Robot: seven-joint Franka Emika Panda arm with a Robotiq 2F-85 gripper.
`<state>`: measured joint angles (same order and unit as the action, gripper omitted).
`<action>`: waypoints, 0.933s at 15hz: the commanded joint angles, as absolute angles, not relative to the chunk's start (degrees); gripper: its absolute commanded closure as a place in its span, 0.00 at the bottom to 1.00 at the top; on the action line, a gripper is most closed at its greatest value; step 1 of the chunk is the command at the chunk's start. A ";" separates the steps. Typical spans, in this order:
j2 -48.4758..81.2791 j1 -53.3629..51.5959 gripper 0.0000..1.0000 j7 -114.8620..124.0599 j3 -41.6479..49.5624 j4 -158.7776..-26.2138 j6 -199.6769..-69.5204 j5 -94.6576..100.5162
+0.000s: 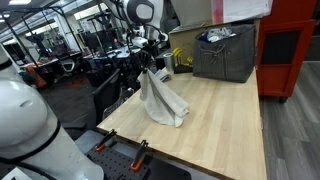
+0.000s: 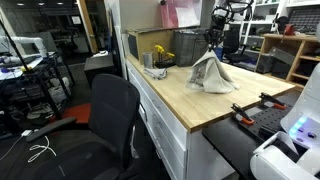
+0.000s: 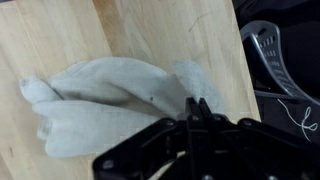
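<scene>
Grey-white cloth [image 1: 165, 102] pinched at its top in the clenched hand [image 1: 148, 66]; lift half done, lower folds apparently resting on the table [image 1: 230, 115].

No writing, label, brand or number can be read anywhere.

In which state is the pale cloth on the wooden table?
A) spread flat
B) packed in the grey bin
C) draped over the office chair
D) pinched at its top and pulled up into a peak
D: the fingers are shut on the top of the cloth, whose lower part rests on the table.
</scene>
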<state>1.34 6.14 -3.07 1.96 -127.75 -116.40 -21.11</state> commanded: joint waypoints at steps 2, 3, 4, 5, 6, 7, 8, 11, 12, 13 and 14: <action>-6.29 4.90 0.99 -3.46 2.50 -132.54 -117.40 -19.62; -7.16 4.60 0.99 -3.54 2.40 -133.19 -117.26 -19.36; -7.71 4.37 0.99 -3.42 2.42 -133.53 -117.25 -19.30; -8.11 4.17 0.99 -3.35 2.50 -133.83 -117.31 -19.29; -8.51 4.10 0.99 -3.07 2.63 -133.95 -117.34 -18.81; -8.54 4.03 0.99 -2.93 2.67 -133.98 -117.24 -18.14; -8.90 3.99 0.99 -3.42 2.73 -134.45 -117.01 -17.53; -9.23 3.34 0.99 -3.72 2.28 -136.50 -117.23 -16.96; -8.97 2.79 0.99 -4.44 2.00 -137.35 -116.53 -17.19; -8.91 2.22 0.99 -4.75 1.69 -138.40 -116.30 -17.38; -8.90 1.58 0.99 -5.73 1.48 -139.30 -115.64 -17.80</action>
